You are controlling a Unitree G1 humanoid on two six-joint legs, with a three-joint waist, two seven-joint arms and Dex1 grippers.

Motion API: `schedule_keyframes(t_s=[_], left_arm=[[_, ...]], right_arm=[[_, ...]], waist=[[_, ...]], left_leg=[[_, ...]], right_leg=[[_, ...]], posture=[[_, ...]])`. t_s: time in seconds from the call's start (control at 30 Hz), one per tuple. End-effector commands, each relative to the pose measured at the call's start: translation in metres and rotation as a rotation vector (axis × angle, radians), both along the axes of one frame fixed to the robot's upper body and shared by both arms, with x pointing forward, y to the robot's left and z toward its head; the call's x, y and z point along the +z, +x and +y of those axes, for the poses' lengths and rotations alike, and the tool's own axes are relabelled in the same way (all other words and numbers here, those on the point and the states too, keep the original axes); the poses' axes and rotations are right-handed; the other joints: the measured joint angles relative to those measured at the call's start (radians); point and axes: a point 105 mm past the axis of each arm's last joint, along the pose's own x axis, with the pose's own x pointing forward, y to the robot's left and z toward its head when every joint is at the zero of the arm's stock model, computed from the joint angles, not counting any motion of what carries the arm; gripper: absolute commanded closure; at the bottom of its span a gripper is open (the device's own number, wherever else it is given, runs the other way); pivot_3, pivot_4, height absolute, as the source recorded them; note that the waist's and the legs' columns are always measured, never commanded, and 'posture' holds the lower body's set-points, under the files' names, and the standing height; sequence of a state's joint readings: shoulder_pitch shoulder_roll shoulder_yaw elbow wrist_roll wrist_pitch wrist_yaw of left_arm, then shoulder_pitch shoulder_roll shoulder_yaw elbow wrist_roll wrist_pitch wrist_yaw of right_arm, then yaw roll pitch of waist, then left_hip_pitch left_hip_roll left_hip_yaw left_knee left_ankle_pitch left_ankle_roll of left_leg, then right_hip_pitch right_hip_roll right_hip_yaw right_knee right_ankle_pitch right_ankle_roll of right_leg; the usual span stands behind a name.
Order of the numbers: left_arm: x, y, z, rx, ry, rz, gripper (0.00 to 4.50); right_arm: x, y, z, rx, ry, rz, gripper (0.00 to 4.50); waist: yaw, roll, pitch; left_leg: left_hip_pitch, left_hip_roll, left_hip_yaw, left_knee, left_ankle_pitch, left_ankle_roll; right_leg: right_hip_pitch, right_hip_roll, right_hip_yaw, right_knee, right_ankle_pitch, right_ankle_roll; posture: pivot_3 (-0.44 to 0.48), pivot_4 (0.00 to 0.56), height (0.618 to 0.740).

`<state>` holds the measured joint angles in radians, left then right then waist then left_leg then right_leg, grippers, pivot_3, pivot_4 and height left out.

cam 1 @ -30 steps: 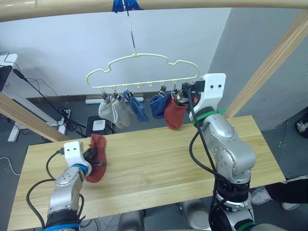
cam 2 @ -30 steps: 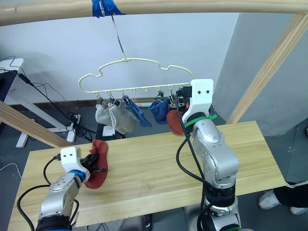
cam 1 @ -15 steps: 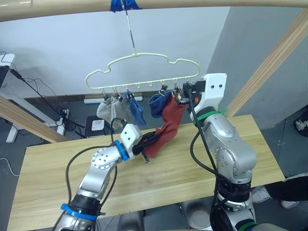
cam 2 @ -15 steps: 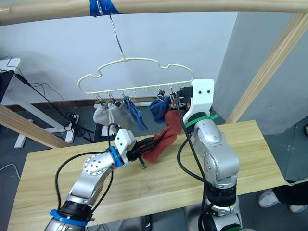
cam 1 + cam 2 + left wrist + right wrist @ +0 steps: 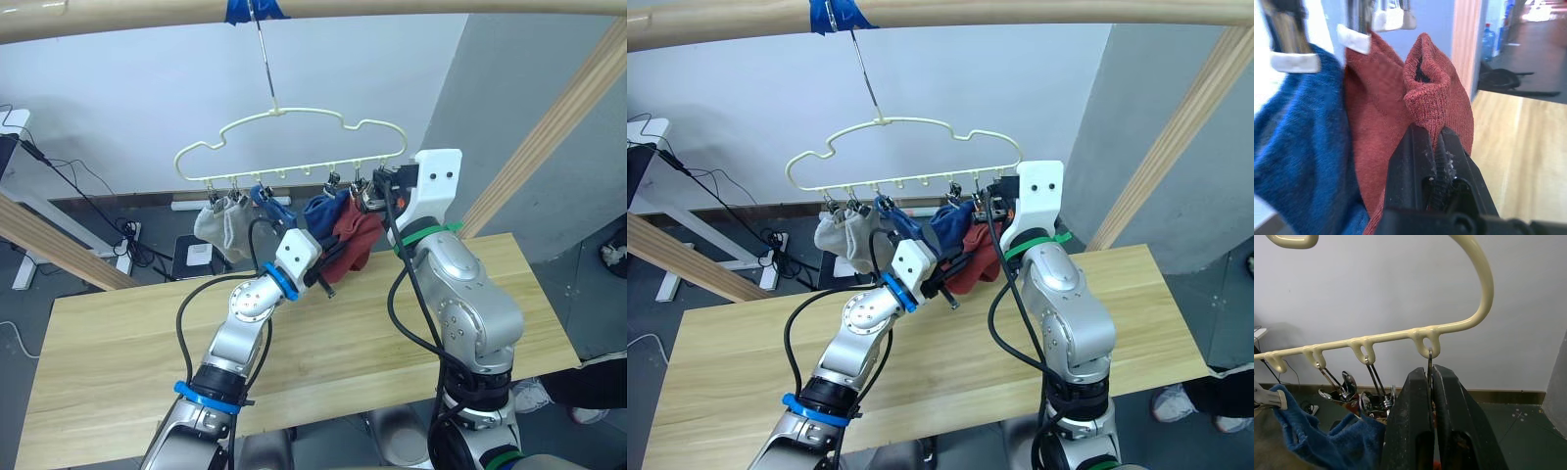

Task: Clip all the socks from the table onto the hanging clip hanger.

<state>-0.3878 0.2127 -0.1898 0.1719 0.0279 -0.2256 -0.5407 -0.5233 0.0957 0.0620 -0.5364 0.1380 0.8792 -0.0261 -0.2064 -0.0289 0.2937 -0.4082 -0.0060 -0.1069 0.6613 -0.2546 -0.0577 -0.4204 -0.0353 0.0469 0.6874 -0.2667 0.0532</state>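
The left gripper [image 5: 1432, 147] is pinching the red sock [image 5: 1437, 98] shut; the right gripper [image 5: 1429, 396] is squeezing the end clip [image 5: 1429, 363], which could slip free.

Left arm extended forward and upward, elbow bent; left gripper [image 5: 1434, 147] raised beside the right one, its fingers [image 5: 1411, 156] pressed together on a fold of rust-red sock [image 5: 1437, 105]. Right arm upright, forearm vertical — right gripper [image 5: 1430, 382] held high, fingers [image 5: 1452, 401] closed on a thin metal clip wire [image 5: 1429, 363].
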Motion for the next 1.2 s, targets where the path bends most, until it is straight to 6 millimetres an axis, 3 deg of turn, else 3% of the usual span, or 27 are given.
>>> schedule_keyframes(t_s=[0.03, 0.73, 0.83, 1.07, 1.17, 1.2], left_arm=[[0.014, 0.000, -0.005, 0.002, -0.021, -0.071, 4.49], [0.025, 0.009, -0.009, 0.026, -0.059, -0.098, 4.49], [0.026, 0.012, -0.010, 0.030, -0.069, -0.089, 4.50], [0.031, 0.009, -0.017, 0.002, -0.091, -0.083, 4.50], [0.026, 0.010, -0.016, 0.000, -0.074, -0.040, 3.80], [0.024, 0.010, -0.016, -0.004, -0.069, -0.029, 3.45]], right_arm=[[0.016, -0.007, 0.000, 0.005, 0.017, -0.065, 4.50], [0.015, -0.007, -0.003, -0.015, 0.001, -0.063, 4.50], [0.017, -0.008, -0.004, -0.017, 0.009, -0.072, 3.74], [0.019, -0.010, -0.011, -0.023, 0.009, -0.085, 1.08], [0.022, -0.014, -0.016, -0.012, 0.005, -0.099, 0.03], [0.022, -0.015, -0.016, -0.010, 0.003, -0.100, 0.00]], waist=[[0.000, 0.000, 0.000], [-0.007, 0.000, 0.000], [-0.009, 0.000, 0.000], [-0.013, 0.000, 0.000], [-0.013, 0.000, 0.000], [-0.013, 0.000, 0.000]], left_leg=[[0.000, 0.000, 0.000, 0.000, 0.000, 0.000], [0.000, 0.000, 0.000, 0.000, 0.000, 0.000], [0.000, 0.000, 0.000, 0.000, 0.000, 0.000], [0.000, 0.000, 0.000, 0.000, 0.000, 0.000], [0.000, 0.000, 0.000, 0.000, 0.000, 0.000], [-0.001, 0.000, 0.000, 0.000, 0.000, 0.000]], right_leg=[[0.000, 0.000, 0.000, 0.000, 0.000, 0.000], [0.000, 0.000, 0.000, 0.000, 0.000, 0.000], [0.000, 0.000, 0.000, 0.000, 0.000, 0.000], [0.000, 0.000, 0.000, 0.000, 0.000, 0.000], [0.000, 0.000, 0.000, 0.000, 0.000, 0.000], [0.000, 0.000, 0.000, 0.000, 0.000, 0.000]], posture=[[-0.328, 0.246, 0.740], [-0.335, 0.247, 0.740], [-0.338, 0.247, 0.740], [-0.338, 0.246, 0.740], [-0.338, 0.246, 0.740], [-0.338, 0.244, 0.740]])
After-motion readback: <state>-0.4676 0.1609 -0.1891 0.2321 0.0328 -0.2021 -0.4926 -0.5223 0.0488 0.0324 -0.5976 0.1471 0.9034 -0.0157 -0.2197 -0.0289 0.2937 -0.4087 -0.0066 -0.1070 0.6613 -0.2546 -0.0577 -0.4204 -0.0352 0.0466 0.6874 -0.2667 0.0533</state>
